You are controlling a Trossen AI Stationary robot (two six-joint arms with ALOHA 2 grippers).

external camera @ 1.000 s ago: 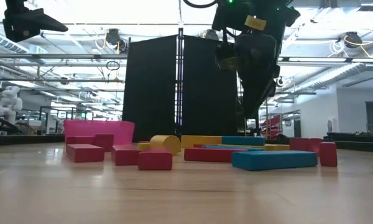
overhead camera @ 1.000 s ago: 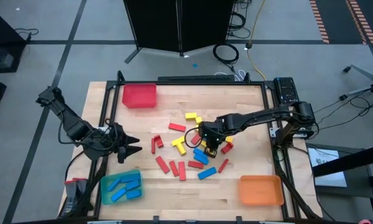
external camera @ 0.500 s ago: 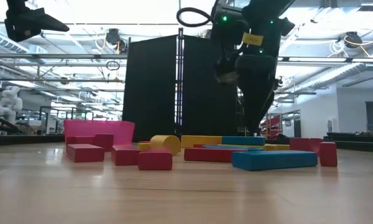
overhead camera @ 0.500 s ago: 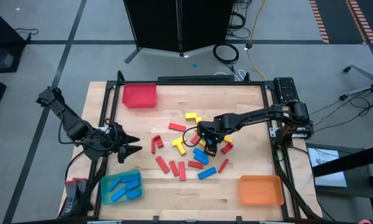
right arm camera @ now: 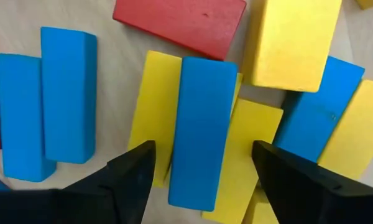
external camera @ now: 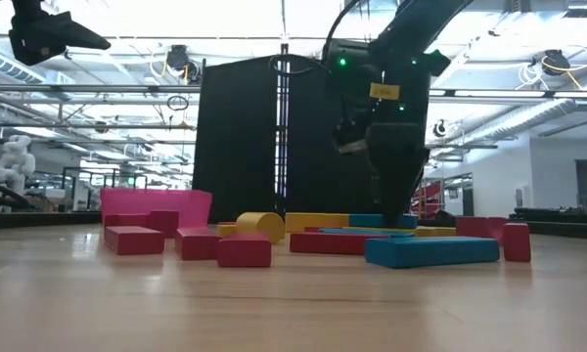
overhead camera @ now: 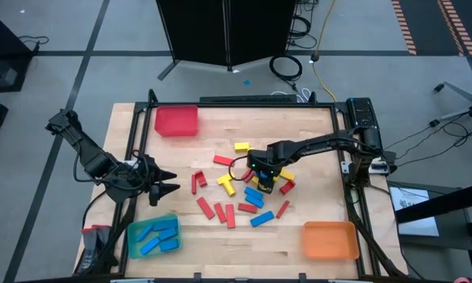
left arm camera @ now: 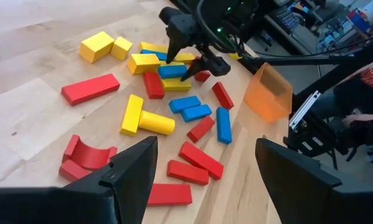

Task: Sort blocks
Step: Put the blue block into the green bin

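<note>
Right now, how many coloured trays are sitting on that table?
3. From above: a red tray at the table's top-left corner, a green tray at the bottom-left holding blue blocks, and an orange tray at the bottom-right.

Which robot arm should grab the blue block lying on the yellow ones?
Right. The right gripper hangs open directly over that blue block, while the left gripper waits near the table's left edge.

The high view looks straight down on the whole table (overhead camera: 315,236). The low view sits at tabletop level, facing a black panel (external camera: 274,147). The left wrist camera looks across the block pile (left arm camera: 168,106) from a distance; the right wrist camera hangs close above the same pile (right arm camera: 199,124), facing down.
</note>
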